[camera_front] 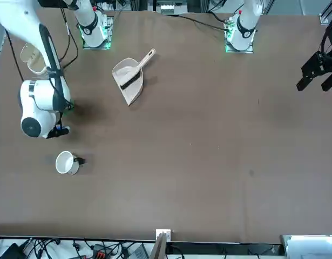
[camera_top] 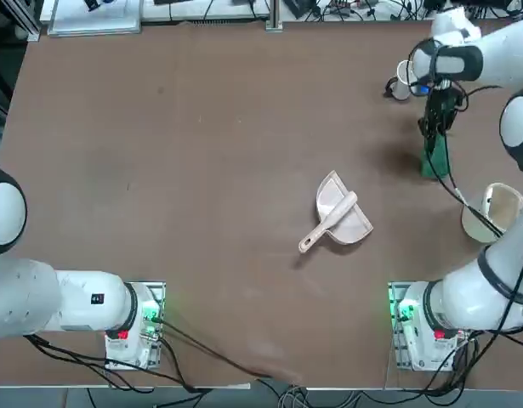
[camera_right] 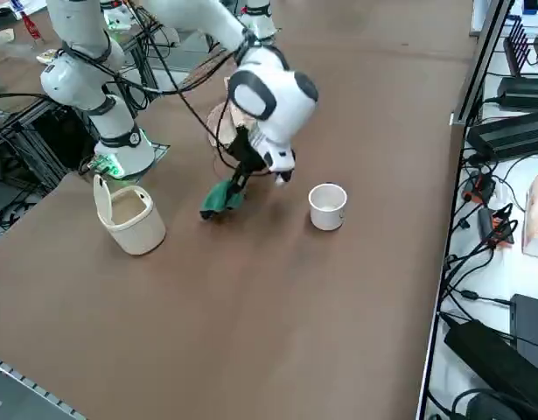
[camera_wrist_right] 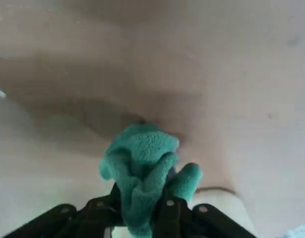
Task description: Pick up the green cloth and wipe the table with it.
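Note:
My right gripper (camera_wrist_right: 135,214) is shut on the green cloth (camera_wrist_right: 141,166), which bunches out from between the two black fingers (camera_wrist_right: 98,212). In the right side view the cloth (camera_right: 220,199) hangs from the gripper (camera_right: 237,181) with its lower end at the brown table (camera_right: 277,306); I cannot tell if it touches. From the top, the cloth (camera_top: 435,159) lies in the far right part of the table (camera_top: 184,170), just under the gripper (camera_top: 436,129). The front view shows only a green sliver (camera_front: 70,106) beside the wrist.
A white cup (camera_top: 402,82) stands just beyond the gripper, also seen as a white cup (camera_right: 327,206) close beside the cloth. A beige handled container (camera_top: 489,212) sits nearer the arm's base. The beige dustpan (camera_top: 341,214) lies toward the table's middle.

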### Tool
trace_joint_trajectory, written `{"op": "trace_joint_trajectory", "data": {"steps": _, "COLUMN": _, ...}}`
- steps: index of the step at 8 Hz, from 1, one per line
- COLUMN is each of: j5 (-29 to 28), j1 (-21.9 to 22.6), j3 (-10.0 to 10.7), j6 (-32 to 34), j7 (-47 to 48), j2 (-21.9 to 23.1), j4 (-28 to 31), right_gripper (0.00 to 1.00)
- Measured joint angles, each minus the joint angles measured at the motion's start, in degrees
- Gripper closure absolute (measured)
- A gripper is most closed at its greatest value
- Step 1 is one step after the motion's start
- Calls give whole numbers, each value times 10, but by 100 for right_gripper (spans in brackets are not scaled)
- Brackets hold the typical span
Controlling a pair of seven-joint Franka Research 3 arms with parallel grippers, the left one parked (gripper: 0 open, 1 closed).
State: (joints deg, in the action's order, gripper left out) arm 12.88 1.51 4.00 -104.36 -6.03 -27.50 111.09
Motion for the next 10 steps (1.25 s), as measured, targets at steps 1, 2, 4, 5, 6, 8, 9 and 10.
{"op": "trace_joint_trajectory", "data": {"steps": 1, "j5": -4, "j1": 3, "j3": -13, "j6": -17, "j7": 29, "j2": -16, "j4": 1, "right_gripper": 89}}
{"op": "trace_joint_trajectory", "data": {"steps": 2, "j5": -19, "j1": 11, "j3": -26, "j6": -30, "j7": 57, "j2": -29, "j4": 1, "right_gripper": 89}}
{"op": "trace_joint_trajectory", "data": {"steps": 4, "j5": -82, "j1": 39, "j3": -32, "j6": -41, "j7": 78, "j2": -34, "j4": -7, "right_gripper": 89}}
{"op": "trace_joint_trajectory", "data": {"steps": 5, "j5": -115, "j1": 55, "j3": -32, "j6": -50, "j7": 90, "j2": -34, "j4": -14, "right_gripper": 89}}
{"op": "trace_joint_trajectory", "data": {"steps": 6, "j5": -143, "j1": 70, "j3": -33, "j6": -58, "j7": 104, "j2": -36, "j4": -23, "right_gripper": 89}}
{"op": "trace_joint_trajectory", "data": {"steps": 8, "j5": -190, "j1": 99, "j3": -33, "j6": -66, "j7": 145, "j2": -49, "j4": -57, "right_gripper": 89}}
{"op": "trace_joint_trajectory", "data": {"steps": 9, "j5": -195, "j1": 110, "j3": -33, "j6": -64, "j7": 155, "j2": -55, "j4": -76, "right_gripper": 89}}
{"op": "trace_joint_trajectory", "data": {"steps": 10, "j5": -194, "j1": 113, "j3": -32, "j6": -60, "j7": 152, "j2": -59, "j4": -84, "right_gripper": 89}}
